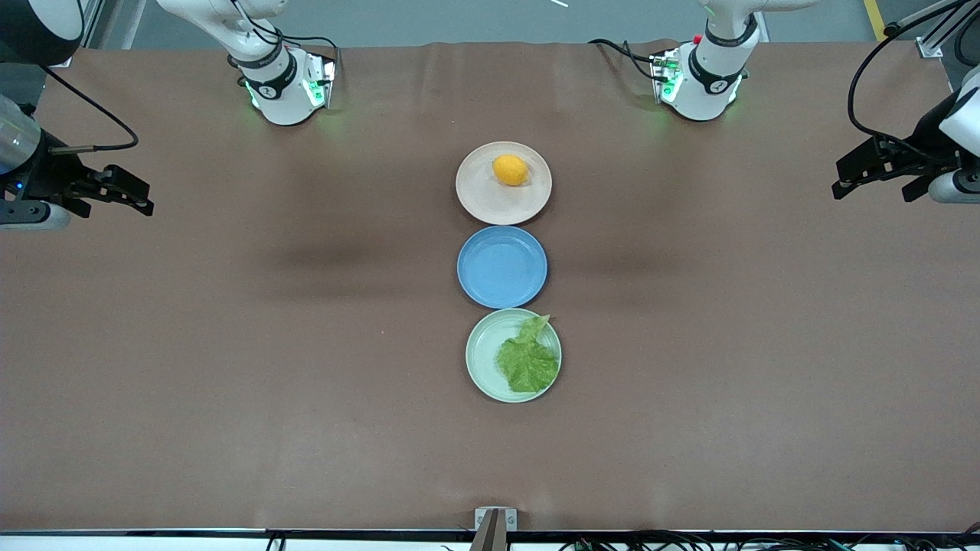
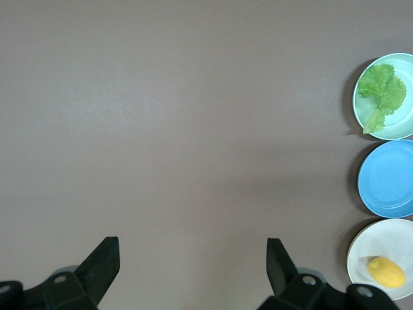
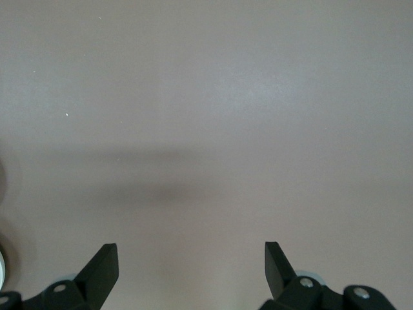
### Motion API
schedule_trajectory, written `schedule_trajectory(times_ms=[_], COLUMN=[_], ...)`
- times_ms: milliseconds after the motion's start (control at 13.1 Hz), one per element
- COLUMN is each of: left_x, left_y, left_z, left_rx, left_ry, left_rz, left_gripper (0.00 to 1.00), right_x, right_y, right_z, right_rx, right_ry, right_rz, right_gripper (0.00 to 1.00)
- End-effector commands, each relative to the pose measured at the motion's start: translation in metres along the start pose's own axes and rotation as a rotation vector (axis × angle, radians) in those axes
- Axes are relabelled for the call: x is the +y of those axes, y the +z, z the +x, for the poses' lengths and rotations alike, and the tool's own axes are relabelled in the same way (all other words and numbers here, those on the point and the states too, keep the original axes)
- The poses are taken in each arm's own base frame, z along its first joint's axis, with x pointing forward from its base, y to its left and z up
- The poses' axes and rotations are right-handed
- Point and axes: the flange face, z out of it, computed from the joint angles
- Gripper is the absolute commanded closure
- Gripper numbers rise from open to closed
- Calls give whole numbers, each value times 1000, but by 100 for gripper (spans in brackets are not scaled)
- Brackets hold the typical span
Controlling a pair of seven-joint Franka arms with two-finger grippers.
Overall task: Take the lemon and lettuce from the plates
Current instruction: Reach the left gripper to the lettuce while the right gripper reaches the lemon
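Left gripper [image 1: 873, 177]: raised over the bare table [image 1: 230, 344] at the left arm's end, fingers spread wide, holding nothing. All three plates lie well apart from it, toward the middle of the table.

Right gripper [image 1: 115, 191]: raised over the table at the right arm's end, fingers likewise spread wide and empty — the plates sit well apart from it too, about midway between the two grippers.

Plate row: three plates in a line, rims nearly touching.
- Beige-pink plate [image 1: 482, 200]: nearest the arm bases. The lemon [image 1: 510, 170] rests on it, off centre.
- Blue plate [image 1: 501, 266]: in the middle of the row.
- Mint green plate [image 1: 481, 348]: nearest the front camera. The lettuce [image 1: 527, 358] lies flat on it, on the half toward the left gripper — its stem tip reaches the rim beside the blue plate.

Neither gripper touches a plate, the lemon or the lettuce.
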Motion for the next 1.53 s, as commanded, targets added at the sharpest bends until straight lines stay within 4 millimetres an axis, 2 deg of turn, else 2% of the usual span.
schedule_trajectory(times_ms=[0, 77, 153, 230, 306, 383, 536, 612, 765, 842, 995, 1224, 1301, 1454], left_x=[7, 18, 41, 63, 85, 108, 150, 172, 212, 223, 257, 289, 293, 307], left_y=[8, 22, 33, 54, 73, 95, 133, 153, 192, 206, 237, 281, 298, 320], left_z=[1, 8, 12, 20, 26, 32, 42, 46, 53, 55, 52, 53, 59, 68], left_rx=[-32, -56, -77, -114, -142, -166, -183, -185, -167, -161, -157, -122, -96, -32], left_ry=[13, 17, 17, -15, -45, -64, -109, -137, -203, -228, -260, -310, -347, -412], left_rz=[-14, -19, -35, -57, -71, -68, -58, -53, -51, -55, -48, -61, -78, -128], left_gripper=[0, 0, 0, 0, 0, 0, 0, 0, 0, 0, 0, 0, 0, 0], right_x=[2, 0, 1, 2, 2, -2, -25, -47, -89, -112, -169, -260, -281, -314], right_y=[-4, 22, 57, 82, 94, 95, 100, 98, 105, 108, 111, 123, 130, 139], right_z=[6, 19, 41, 65, 75, 75, 69, 66, 52, 43, 29, 3, -5, -20], right_rx=[6, -37, -92, -133, -153, -159, -186, -190, -213, -230, -232, -207, -189, -178], right_ry=[-4, -9, -16, -18, -20, -10, 103, 169, 295, 349, 525, 731, 802, 949], right_rz=[-10, -8, -1, -1, 1, 5, 18, 13, 17, 31, -10, -44, -46, -56], right_gripper=[0, 0, 0, 0, 0, 0, 0, 0, 0, 0, 0, 0, 0, 0])
